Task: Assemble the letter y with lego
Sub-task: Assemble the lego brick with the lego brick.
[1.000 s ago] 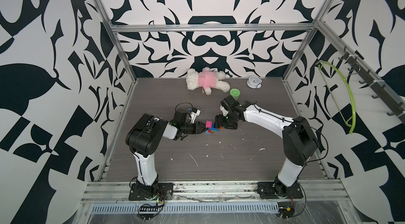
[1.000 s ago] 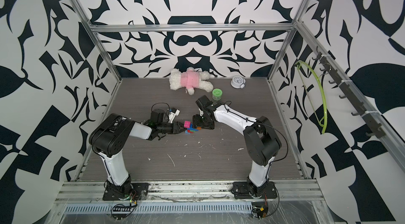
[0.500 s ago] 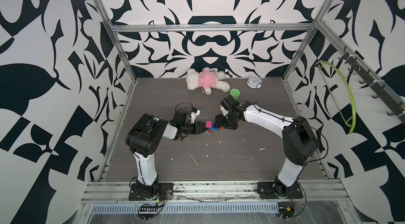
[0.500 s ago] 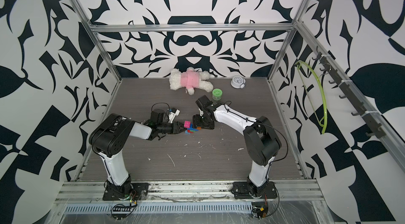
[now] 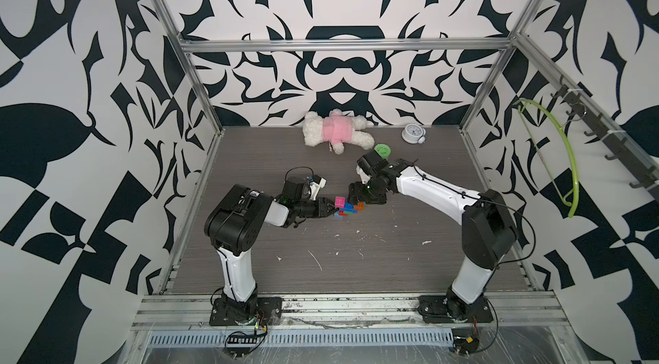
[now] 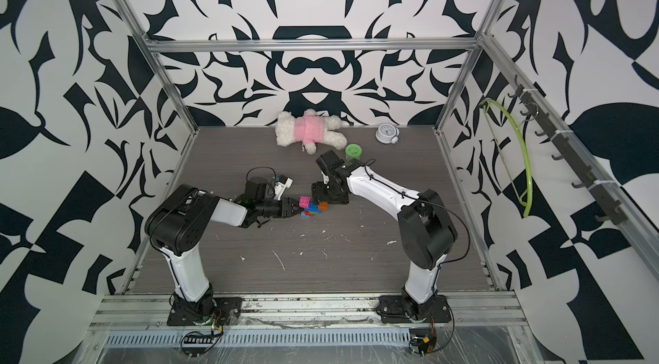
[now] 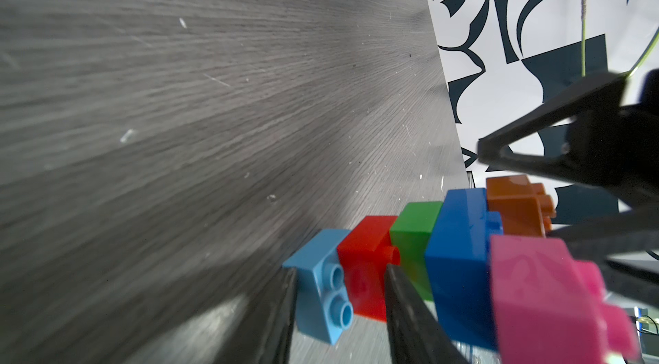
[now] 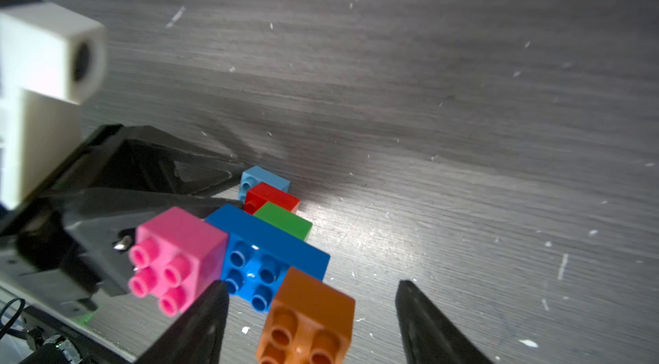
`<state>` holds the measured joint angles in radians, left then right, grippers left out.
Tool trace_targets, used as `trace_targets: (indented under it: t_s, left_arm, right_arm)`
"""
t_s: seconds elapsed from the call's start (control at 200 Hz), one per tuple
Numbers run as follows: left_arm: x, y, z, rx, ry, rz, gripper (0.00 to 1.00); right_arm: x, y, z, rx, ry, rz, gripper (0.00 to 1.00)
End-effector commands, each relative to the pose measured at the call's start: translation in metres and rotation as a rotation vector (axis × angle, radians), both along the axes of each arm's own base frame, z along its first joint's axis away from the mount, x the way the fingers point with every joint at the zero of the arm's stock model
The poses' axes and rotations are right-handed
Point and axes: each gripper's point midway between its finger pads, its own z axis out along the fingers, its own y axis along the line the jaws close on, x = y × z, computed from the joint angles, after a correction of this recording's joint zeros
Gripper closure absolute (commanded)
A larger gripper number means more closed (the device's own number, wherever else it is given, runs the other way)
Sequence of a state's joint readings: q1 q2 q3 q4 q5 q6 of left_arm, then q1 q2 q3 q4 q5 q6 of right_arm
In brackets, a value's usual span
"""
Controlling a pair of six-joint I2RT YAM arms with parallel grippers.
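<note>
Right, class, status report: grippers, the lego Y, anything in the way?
Left gripper clamped on the lego Y at its stem. Right gripper open, astride the orange brick. All six bricks joined. Toy, clock, tub far back.

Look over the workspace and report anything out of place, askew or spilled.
White flecks lie scattered over the dark table between the letter y and the arm bases, like spilled debris or scuffs. At the back, the plush toy lies sprawled rather than sitting. The figure itself looks joined, with no brick loose.
</note>
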<state>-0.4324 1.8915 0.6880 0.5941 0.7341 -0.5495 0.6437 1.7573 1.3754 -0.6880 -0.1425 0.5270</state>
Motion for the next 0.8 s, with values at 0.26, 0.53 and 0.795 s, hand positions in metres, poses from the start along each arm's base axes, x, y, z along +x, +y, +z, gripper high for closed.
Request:
trace_targets:
  t_s: [0.26,0.53,0.795]
  left_arm:
    - [-0.040,0.031,-0.076,0.235,0.236,0.050,0.57]
    - [-0.040,0.031,-0.075,0.237,0.232,0.050,0.57]
    - [-0.040,0.031,-0.075,0.236,0.230,0.050,0.57]
  right_arm:
    - [0.016,0.008,0.120,0.094,-0.682,0.375,0.33]
    - [-0.002,0.023,0.099,0.019,-0.912,0.802,0.29]
    - [-0.019,0.035,0.057,0.017,-0.828,1.051,0.30]
